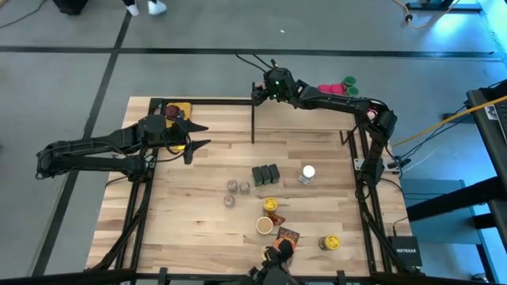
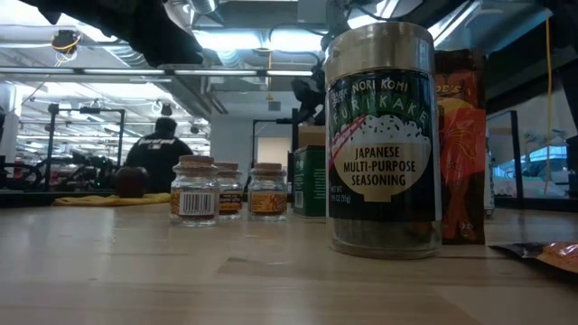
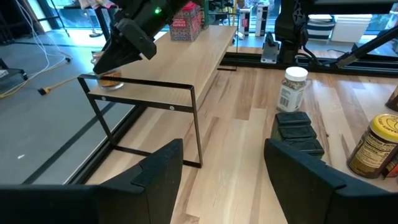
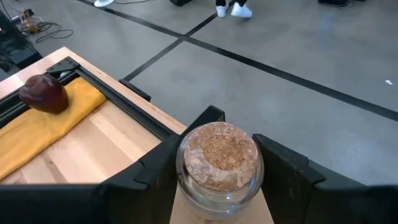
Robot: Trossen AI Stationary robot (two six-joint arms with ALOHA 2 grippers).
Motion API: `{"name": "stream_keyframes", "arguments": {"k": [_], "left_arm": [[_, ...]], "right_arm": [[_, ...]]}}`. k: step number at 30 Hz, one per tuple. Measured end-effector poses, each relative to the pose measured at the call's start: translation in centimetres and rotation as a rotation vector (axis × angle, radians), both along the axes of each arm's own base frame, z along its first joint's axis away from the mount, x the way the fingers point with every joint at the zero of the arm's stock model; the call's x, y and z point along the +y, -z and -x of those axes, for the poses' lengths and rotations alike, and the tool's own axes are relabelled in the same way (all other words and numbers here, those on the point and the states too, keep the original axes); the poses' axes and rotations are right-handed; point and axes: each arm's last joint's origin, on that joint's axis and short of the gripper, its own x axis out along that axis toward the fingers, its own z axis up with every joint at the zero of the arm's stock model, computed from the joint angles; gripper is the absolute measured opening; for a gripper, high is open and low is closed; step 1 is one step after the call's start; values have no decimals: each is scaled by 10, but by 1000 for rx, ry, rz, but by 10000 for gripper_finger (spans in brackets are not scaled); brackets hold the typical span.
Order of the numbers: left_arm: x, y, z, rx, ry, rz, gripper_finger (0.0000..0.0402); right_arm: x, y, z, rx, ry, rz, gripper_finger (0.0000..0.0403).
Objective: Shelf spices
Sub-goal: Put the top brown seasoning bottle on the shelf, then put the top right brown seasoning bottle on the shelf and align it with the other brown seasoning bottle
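The shelf (image 3: 186, 56) is a pale wood board on a black frame along the table's far edge. My right gripper (image 4: 217, 146) is at its left end, shut on a cork-lidded jar (image 4: 219, 163); it also shows in the left wrist view (image 3: 115, 59). A red box (image 3: 186, 22) stands farther along the shelf. My left gripper (image 1: 200, 136) hovers open and empty at the table's far left. On the table stand three small jars (image 1: 234, 191), three dark tins (image 1: 265, 174), a white-lidded jar (image 1: 307, 172), yellow-lidded jars (image 1: 271, 206) and an orange packet (image 1: 287, 236). My right gripper pinches the jar's glass sides (image 4: 181, 177), just below the cork lid, between its two fingers. The fingers come slanting down from above. The jar stands upright with its bottom on the shelf board's left end (image 4: 217, 214).
A dark red round thing on a yellow pad (image 1: 176, 111) lies at the far left corner. Green-lidded jars (image 1: 348, 81) stand at the shelf's right end. A tall furikake jar (image 2: 381, 135) stands near the front edge. Bare tabletop lies on the left half (image 1: 182, 206).
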Motion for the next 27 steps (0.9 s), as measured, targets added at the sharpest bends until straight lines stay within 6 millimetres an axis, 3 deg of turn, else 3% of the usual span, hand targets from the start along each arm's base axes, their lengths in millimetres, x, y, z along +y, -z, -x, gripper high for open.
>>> {"name": "stream_keyframes", "arguments": {"k": [7, 17, 27], "left_arm": [[0, 0, 0, -1, 0, -1, 219], [0, 0, 0, -1, -1, 4, 219], [0, 0, 0, -1, 0, 0, 219]], "right_arm": [[3, 0, -3, -4, -24, 5, 201], [6, 0, -4, -10, -57, -8, 280], [9, -17, 2, -27, -47, 38, 272]]}}
